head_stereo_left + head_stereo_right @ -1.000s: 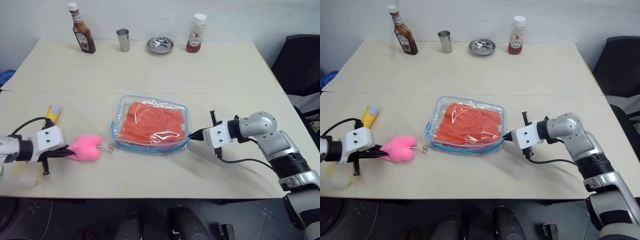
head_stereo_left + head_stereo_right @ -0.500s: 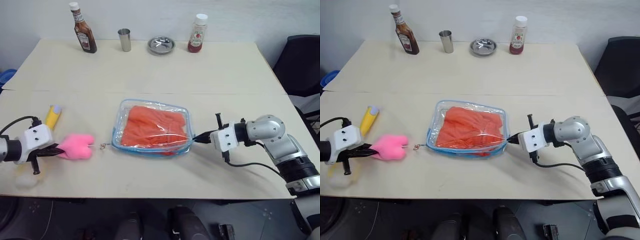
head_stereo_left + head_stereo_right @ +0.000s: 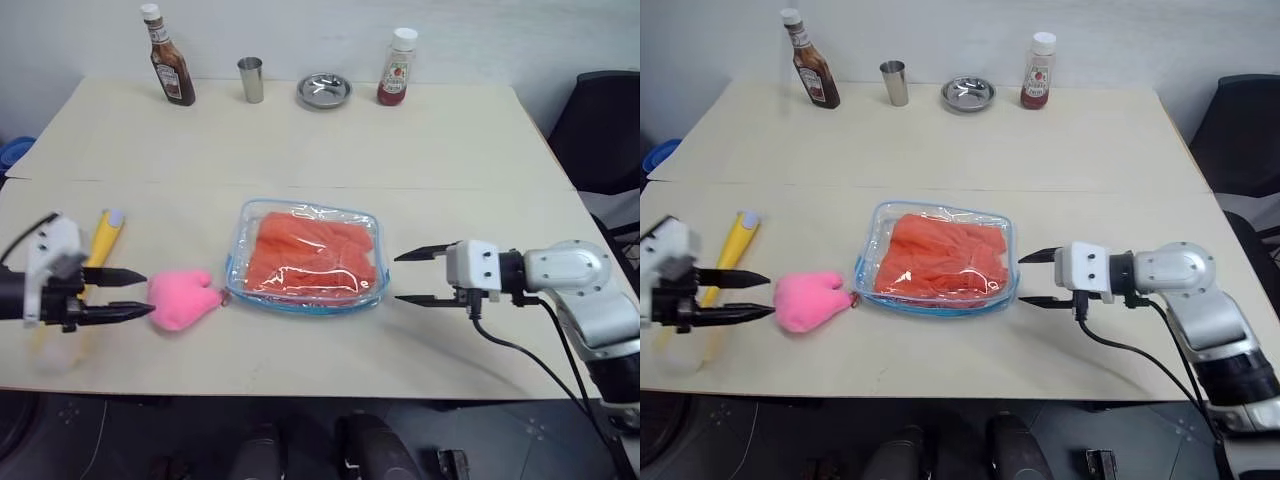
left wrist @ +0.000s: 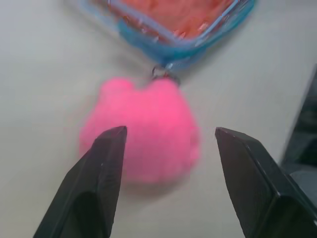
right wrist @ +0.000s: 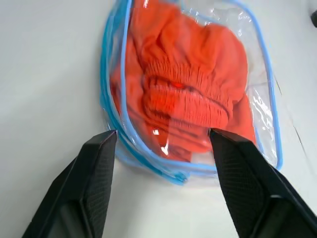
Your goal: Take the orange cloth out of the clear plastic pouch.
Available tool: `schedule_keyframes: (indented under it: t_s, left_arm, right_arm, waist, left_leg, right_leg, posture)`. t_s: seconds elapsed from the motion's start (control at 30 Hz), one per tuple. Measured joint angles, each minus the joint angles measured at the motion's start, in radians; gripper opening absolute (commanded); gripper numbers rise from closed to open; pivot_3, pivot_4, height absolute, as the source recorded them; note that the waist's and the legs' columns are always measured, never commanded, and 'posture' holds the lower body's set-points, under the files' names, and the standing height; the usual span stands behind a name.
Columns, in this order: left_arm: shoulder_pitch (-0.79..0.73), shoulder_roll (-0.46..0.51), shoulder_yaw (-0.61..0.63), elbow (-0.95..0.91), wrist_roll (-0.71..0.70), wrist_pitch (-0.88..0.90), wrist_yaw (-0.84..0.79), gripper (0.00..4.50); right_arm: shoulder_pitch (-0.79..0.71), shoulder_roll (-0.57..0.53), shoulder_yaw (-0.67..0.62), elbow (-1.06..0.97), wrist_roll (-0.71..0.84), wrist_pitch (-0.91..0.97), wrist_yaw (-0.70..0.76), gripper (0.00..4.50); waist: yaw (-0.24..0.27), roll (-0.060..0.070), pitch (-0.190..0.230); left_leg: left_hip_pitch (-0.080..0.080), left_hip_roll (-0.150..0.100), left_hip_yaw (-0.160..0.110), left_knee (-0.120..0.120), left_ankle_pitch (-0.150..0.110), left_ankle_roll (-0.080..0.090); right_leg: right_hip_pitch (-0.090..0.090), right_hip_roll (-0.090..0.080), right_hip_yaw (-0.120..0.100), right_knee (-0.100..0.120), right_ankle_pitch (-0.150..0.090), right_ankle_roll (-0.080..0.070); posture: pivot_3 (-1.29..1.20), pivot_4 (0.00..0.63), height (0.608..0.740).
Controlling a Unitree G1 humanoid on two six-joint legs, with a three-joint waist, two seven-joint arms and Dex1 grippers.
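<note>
Both end effectors point(image 3: 130, 295) point(image 3: 409, 277) agape; no legible labels

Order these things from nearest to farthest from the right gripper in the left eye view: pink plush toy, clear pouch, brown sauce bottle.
From the right gripper:
1. Clear pouch, just beside its fingertips, mid-table.
2. Pink plush toy, beyond the pouch, toward the left gripper.
3. Brown sauce bottle, at the far left corner.

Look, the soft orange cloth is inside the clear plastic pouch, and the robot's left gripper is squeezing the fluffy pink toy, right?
Not quite. The orange cloth is inside the clear plastic pouch, but the left gripper is open, apart from the fluffy pink toy, as the left wrist view shows.
</note>
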Motion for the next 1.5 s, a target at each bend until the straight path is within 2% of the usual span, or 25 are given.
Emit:
schedule_keyframes:
  t_s: [0.07, 0.13, 0.23, 0.33, 0.47, 0.53, 0.63, 0.9, 1.07, 1.17, 1.27, 1.43, 1.5]
  left_arm:
    - [-0.063, 0.01, -0.018, -0.057, -0.039, 0.023, -0.016, 3.02]
    - [-0.154, -0.007, -0.112, -0.098, 0.002, -0.031, 0.006, 3.02]
    - [-0.273, -0.089, -0.327, -0.11, 0.187, -0.198, 0.068, 3.02]
    - [-0.346, -0.213, -0.511, -0.041, 0.361, -0.369, 0.103, 3.02]
    - [-0.446, -0.346, -0.634, 0.12, 0.503, -0.541, 0.14, 3.02]
    - [-0.487, -0.39, -0.652, 0.175, 0.538, -0.6, 0.153, 3.02]
    - [-0.515, -0.413, -0.661, 0.227, 0.558, -0.659, 0.155, 2.44]
    - [-0.529, -0.447, -0.662, 0.264, 0.556, -0.671, 0.121, 0.01]
    - [-0.515, -0.465, -0.64, 0.226, 0.5, -0.539, 0.102, 0.01]
    - [-0.486, -0.547, -0.588, 0.125, 0.399, -0.289, 0.171, 0.01]
    - [-0.476, -0.61, -0.547, 0.046, 0.329, -0.122, 0.261, 0.0]
    - [-0.397, -0.634, -0.526, -0.078, 0.312, -0.047, 0.353, 0.0]
    - [-0.367, -0.643, -0.536, -0.098, 0.312, -0.038, 0.372, 0.0]
  right_arm:
    - [0.026, -0.013, -0.023, -0.075, 0.06, 0.087, -0.002, 3.09]
    - [0.042, -0.014, -0.042, -0.133, 0.119, 0.174, -0.015, 3.09]
    - [0.043, -0.011, -0.056, -0.205, 0.194, 0.282, -0.054, 3.09]
    - [0.046, -0.001, -0.071, -0.247, 0.228, 0.345, -0.098, 3.09]
    - [0.049, 0.011, -0.079, -0.27, 0.249, 0.39, -0.14, 3.09]
    - [0.051, 0.018, -0.08, -0.273, 0.25, 0.402, -0.156, 3.09]
    - [0.061, 0.019, -0.08, -0.28, 0.248, 0.407, -0.176, 3.12]
    - [0.079, 0.02, -0.081, -0.298, 0.245, 0.406, -0.2, 3.12]
    - [0.08, 0.028, -0.08, -0.3, 0.231, 0.402, -0.209, 3.12]
    - [0.084, 0.046, -0.069, -0.3, 0.19, 0.391, -0.23, 3.12]
    - [0.09, 0.09, -0.015, -0.299, 0.101, 0.346, -0.278, 2.49]
    - [0.093, 0.15, 0.085, -0.237, -0.079, 0.256, -0.353, 0.85]
    - [0.066, 0.177, 0.13, -0.193, -0.158, 0.211, -0.379, 0.85]
  waist:
    - [0.002, 0.0, 0.0]
    - [0.007, 0.0, 0.0]
    - [0.016, 0.0, 0.0]
    - [0.019, 0.0, 0.0]
    - [0.024, 0.0, 0.0]
    - [0.024, 0.0, 0.0]
    - [0.023, 0.0, 0.0]
    - [0.024, 0.0, 0.0]
    - [0.024, 0.0, 0.0]
    - [0.025, 0.0, 0.0]
    - [0.025, -0.001, -0.001]
    - [0.019, -0.001, -0.001]
    - [0.02, -0.001, -0.001]
  left_leg:
    - [0.0, 0.0, 0.0, 0.0, 0.0, 0.0]
    - [0.001, -0.001, 0.0, 0.0, 0.0, 0.0]
    - [0.001, -0.001, 0.0, 0.0, 0.0, 0.0]
    - [0.0, -0.001, 0.001, 0.0, 0.0, 0.0]
    - [-0.001, -0.001, 0.001, 0.001, 0.0, 0.0]
    - [-0.001, -0.001, 0.001, 0.002, 0.0, 0.0]
    - [-0.001, 0.0, 0.001, 0.002, 0.0, 0.0]
    - [-0.001, 0.0, 0.001, 0.003, 0.0, 0.0]
    - [-0.001, 0.0, 0.001, 0.003, 0.0, 0.0]
    - [-0.002, 0.0, 0.0, 0.004, 0.0, 0.0]
    - [-0.003, 0.0, -0.001, 0.005, 0.0, 0.0]
    - [-0.001, 0.0, 0.0, 0.005, 0.0, 0.0]
    - [-0.001, 0.0, 0.0, 0.005, 0.0, -0.001]
  right_leg:
    - [0.001, 0.0, 0.0, -0.001, 0.0, 0.0]
    - [0.001, 0.0, 0.001, -0.003, 0.0, 0.0]
    - [0.001, 0.0, 0.001, -0.003, 0.0, 0.0]
    - [-0.001, 0.001, 0.002, -0.002, 0.0, 0.0]
    - [-0.001, 0.001, 0.002, -0.002, 0.0, 0.0]
    - [-0.001, 0.001, 0.002, -0.002, 0.0, 0.0]
    - [-0.002, 0.001, 0.002, 0.0, 0.0, 0.0]
    - [-0.001, 0.001, 0.002, 0.0, 0.0, 0.0]
    - [-0.001, 0.001, 0.002, 0.001, 0.0, 0.0]
    - [-0.001, 0.0, 0.001, 0.002, 0.0, 0.0]
    - [-0.001, 0.001, 0.001, 0.002, 0.0, 0.0]
    - [-0.001, 0.001, 0.002, 0.002, 0.0, 0.0]
    - [-0.001, 0.001, 0.002, 0.001, 0.0, 0.0]
  posture:
    - [0.0, 0.15, 0.74]
    - [0.0, 0.15, 0.74]
    - [0.0, 0.15, 0.74]
    - [0.0, 0.15, 0.74]
    - [0.0, 0.15, 0.74]
    - [0.0, 0.15, 0.74]
    - [0.0, 0.15, 0.74]
    - [0.0, 0.15, 0.74]
    - [0.0, 0.15, 0.74]
    - [0.0, 0.15, 0.74]
    - [0.0, 0.15, 0.74]
    - [0.0, 0.15, 0.74]
    - [0.0, 0.15, 0.74]
